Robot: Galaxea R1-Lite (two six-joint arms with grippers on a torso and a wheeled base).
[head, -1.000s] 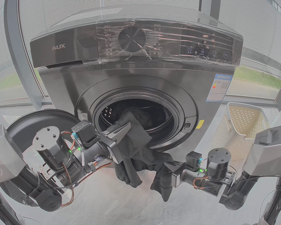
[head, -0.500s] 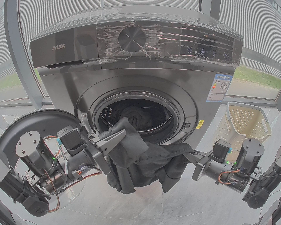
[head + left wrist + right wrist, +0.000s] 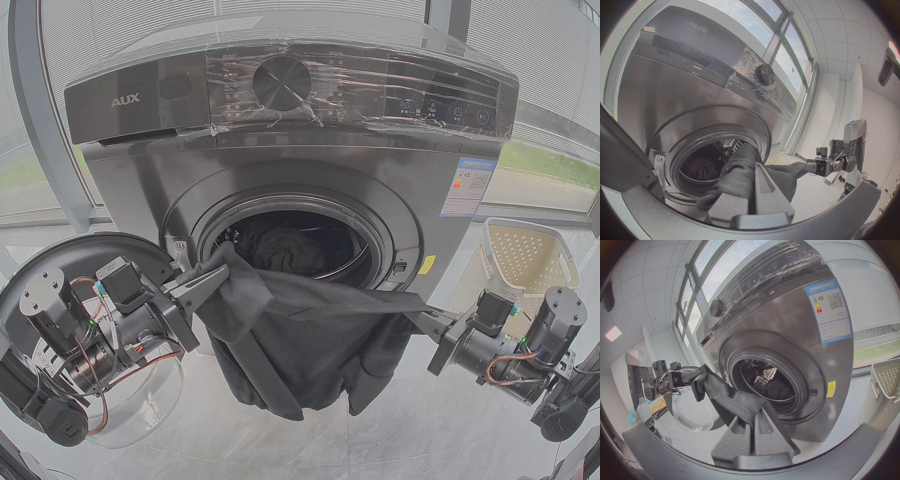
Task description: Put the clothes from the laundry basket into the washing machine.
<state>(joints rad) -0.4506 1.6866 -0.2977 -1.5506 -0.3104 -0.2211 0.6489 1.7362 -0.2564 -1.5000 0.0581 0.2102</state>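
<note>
The left gripper (image 3: pixel 212 274) is clamping one corner of a dark garment (image 3: pixel 300 337), at about 8 o'clock from the mouth of the drum (image 3: pixel 294 250) in the head view. The right gripper (image 3: pixel 426 316) is pinching the opposite corner, at about 4 o'clock from that mouth. Both pairs of fingers are pressing together on cloth, and each wrist view is showing fabric bunched between its own tips.

The garment is stretching between the two grippers. Its upper edge is running nearly straight, just in front of the lower rim of the mouth, but I cannot tell whether it is touching the rim. The rest is hanging below in folds, with the lowest part dangling at 6 o'clock from the mouth, toward the floor (image 3: pixel 250 437).

More dark clothes (image 3: pixel 281 247) are lying inside the drum. The washer (image 3: pixel 281 162) is standing with its door (image 3: pixel 56 262) swung wide, at about 8 o'clock from the mouth, behind the left arm. The basket (image 3: pixel 528 256), pale and perforated, is sitting tilted at 3 o'clock from the washer, just beside it and behind the right arm, with its inside facing the head camera.
</note>
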